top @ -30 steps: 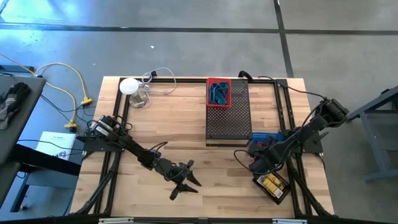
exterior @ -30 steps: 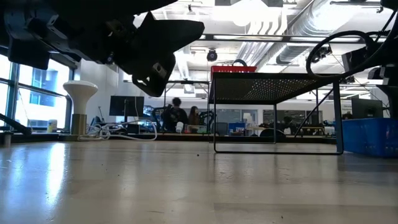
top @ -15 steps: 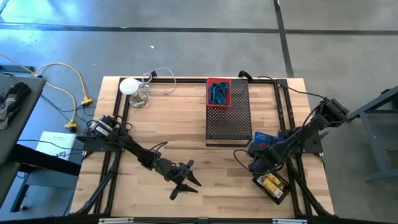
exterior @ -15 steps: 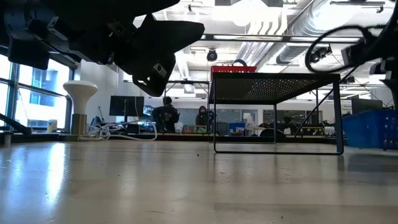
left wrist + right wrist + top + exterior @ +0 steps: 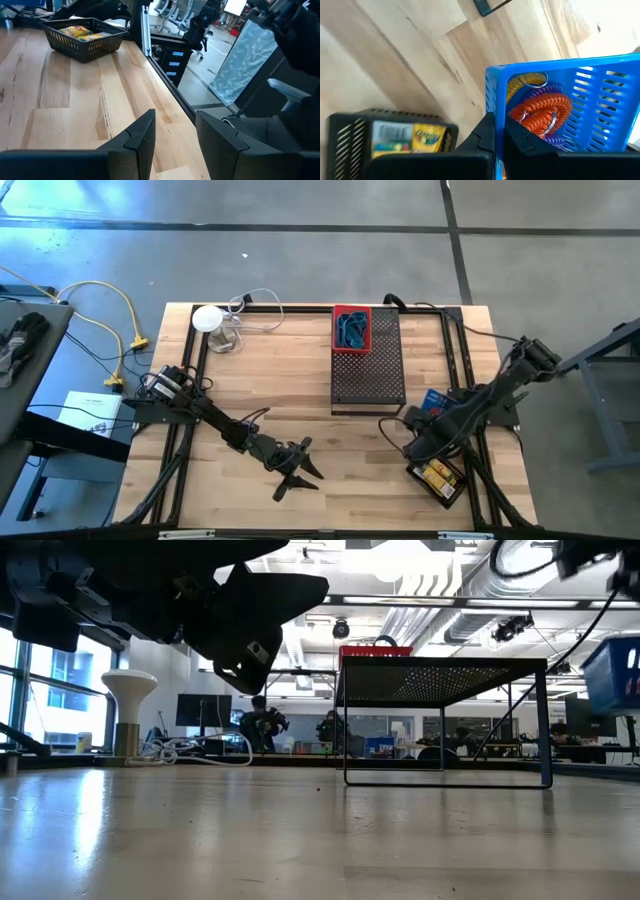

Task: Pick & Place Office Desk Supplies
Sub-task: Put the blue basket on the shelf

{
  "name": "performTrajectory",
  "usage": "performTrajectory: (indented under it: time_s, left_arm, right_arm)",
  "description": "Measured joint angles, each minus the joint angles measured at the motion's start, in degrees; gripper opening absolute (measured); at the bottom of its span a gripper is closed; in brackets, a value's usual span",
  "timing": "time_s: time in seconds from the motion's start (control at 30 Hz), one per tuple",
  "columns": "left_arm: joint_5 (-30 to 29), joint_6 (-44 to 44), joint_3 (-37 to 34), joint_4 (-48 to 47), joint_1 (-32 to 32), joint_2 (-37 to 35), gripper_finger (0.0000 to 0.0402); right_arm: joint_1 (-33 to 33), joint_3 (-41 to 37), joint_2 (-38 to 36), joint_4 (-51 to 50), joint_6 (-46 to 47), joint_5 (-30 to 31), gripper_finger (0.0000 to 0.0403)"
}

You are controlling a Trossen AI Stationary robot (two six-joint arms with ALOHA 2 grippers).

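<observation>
A blue slotted basket [image 5: 570,100] holds orange, purple and yellow coiled loops [image 5: 540,112]. My right gripper [image 5: 499,142] is shut on it near the table's right edge, and the arm covers most of the basket [image 5: 435,402] in the high view. In the low view the basket [image 5: 612,675] hangs well above the tabletop. My left gripper [image 5: 172,142] stands open and level near the table's front middle [image 5: 295,470], with nothing between its fingers. My right gripper grips the blue basket's side wall at its rim [image 5: 495,107]. One finger [image 5: 485,135] is outside the wall and the other [image 5: 520,145] is inside. The fingers come from above, pointing steeply down. The basket hangs below them, clear of the table.
A black basket [image 5: 437,478] with yellow packets [image 5: 427,137] sits at the front right, just beside the lifted basket. A black perforated stand [image 5: 367,365] at the back middle carries a red basket [image 5: 351,328]. A white round object with a cable [image 5: 207,318] stands at the back left.
My right gripper has shut on the blue basket's wall and risen. The basket, which stood on the table at the right, is now lifted clear and hangs high at the right of the low view.
</observation>
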Motion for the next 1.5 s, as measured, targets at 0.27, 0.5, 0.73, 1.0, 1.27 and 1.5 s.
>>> performTrajectory:
  time_s: [0.27,0.5,0.73,1.0,1.27,1.5]
  left_arm:
    - [0.20,-0.16,0.00,0.00,-0.09,0.00,0.0136]
    - [0.17,-0.18,0.00,0.00,-0.11,0.00,0.0136]
    - [0.34,-0.17,0.00,-0.46,-0.31,0.00,0.0136]
    - [0.33,-0.17,0.00,-1.42,-0.29,0.00,0.0136]
    - [0.33,-0.26,0.00,-3.76,-0.29,0.00,0.0136]
    - [0.33,-0.36,0.00,-4.35,-0.29,0.00,0.0136]
  right_arm:
    - [3.76,9.26,0.00,-7.76,4.64,0.67,0.0003]
    - [4.14,15.79,0.00,-8.74,3.56,6.53,0.0003]
    - [0.55,24.31,4.04,-8.59,-5.02,14.38,0.0003]
    - [-9.56,35.97,13.35,-6.25,-23.72,17.00,0.0003]
    - [-18.11,42.59,20.36,-0.46,-37.42,16.73,0.0003]
    - [-20.99,42.90,22.38,2.50,-42.72,13.35,0.0003]
